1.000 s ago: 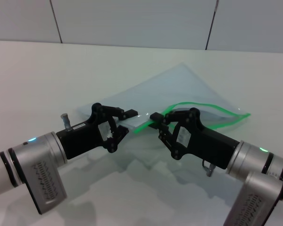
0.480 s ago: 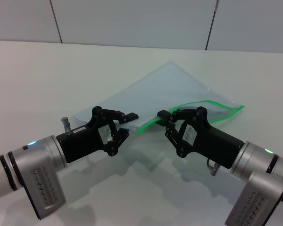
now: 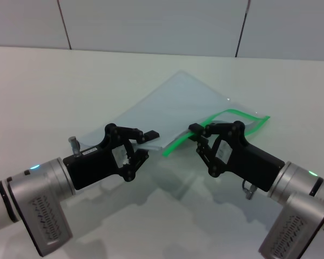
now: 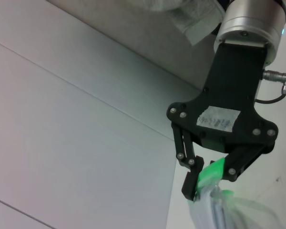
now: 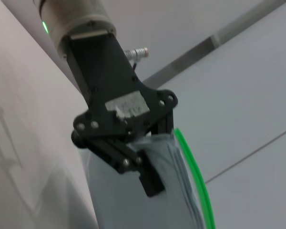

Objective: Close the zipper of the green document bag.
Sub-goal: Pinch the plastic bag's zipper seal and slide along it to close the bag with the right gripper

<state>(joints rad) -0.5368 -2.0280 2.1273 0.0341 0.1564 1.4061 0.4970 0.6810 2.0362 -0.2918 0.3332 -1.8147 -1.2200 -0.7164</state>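
Note:
The green document bag (image 3: 173,105) is held up off the white table by its near edge, a translucent pale pouch turned at an angle. Its zipper (image 3: 235,112) is a bright green strip running from the pouch's near edge out to the right, bowed open over part of its length. My left gripper (image 3: 149,141) is shut on the pouch's near edge, just left of the zip's end. My right gripper (image 3: 197,136) is shut on the zipper close by. In the left wrist view the left gripper pinches the green strip (image 4: 213,169). The right wrist view shows the right gripper clamped on the bag (image 5: 171,200).
The white table (image 3: 54,86) stretches around the bag, with a panelled wall (image 3: 151,24) behind its far edge. Both forearms reach in from the near side and meet at the middle.
My right gripper has slid right along the zipper, and the open green loop has shrunk. The bag has swung round, its right end moving back. My left gripper has barely moved.

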